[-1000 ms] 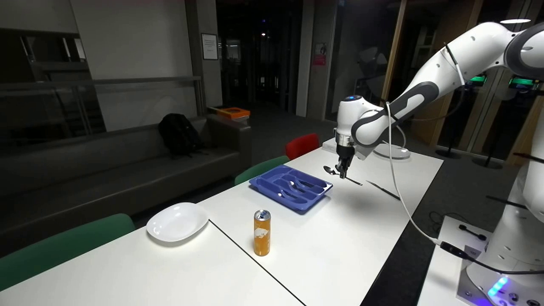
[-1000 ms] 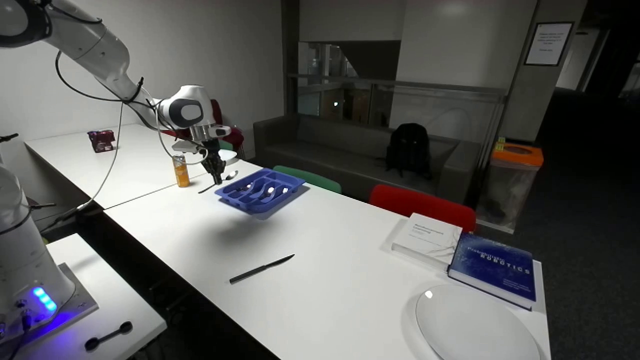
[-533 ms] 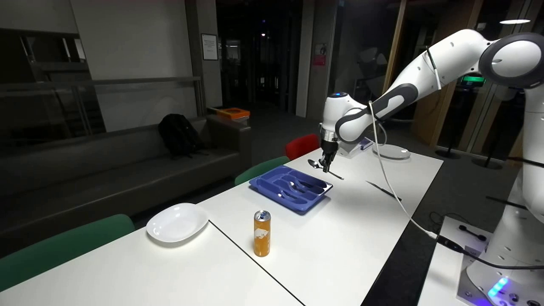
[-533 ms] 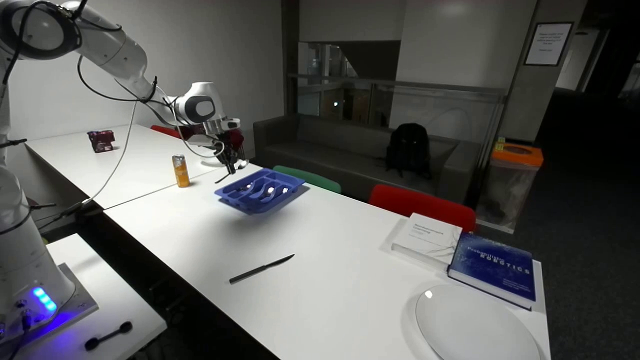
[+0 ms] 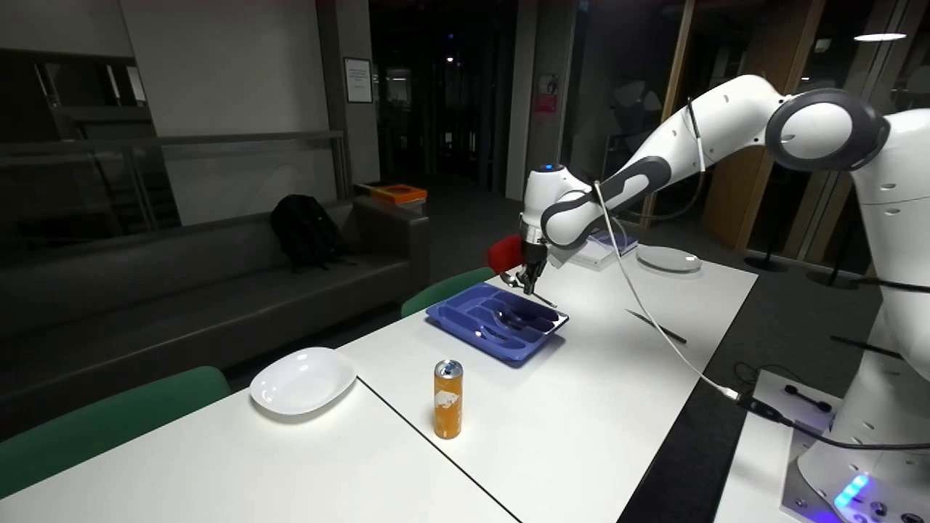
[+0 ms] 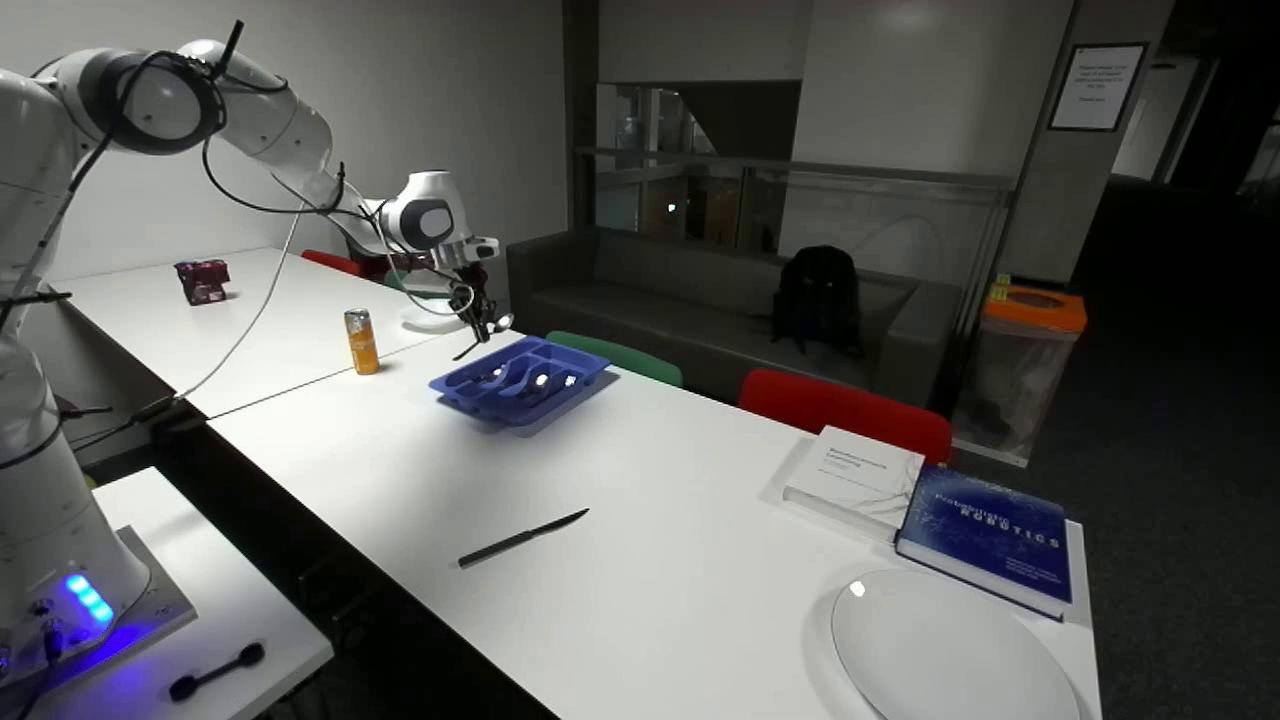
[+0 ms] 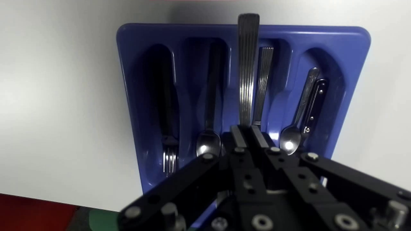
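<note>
I have the fingers clamped on a spoon over the blue tray; in the wrist view, its handle crosses the tray's edge. A wide stretch of white surface lies between the tray and the knife. The can stands upright, apart from the tray; a red chair rises just past the surface's edge.
</note>
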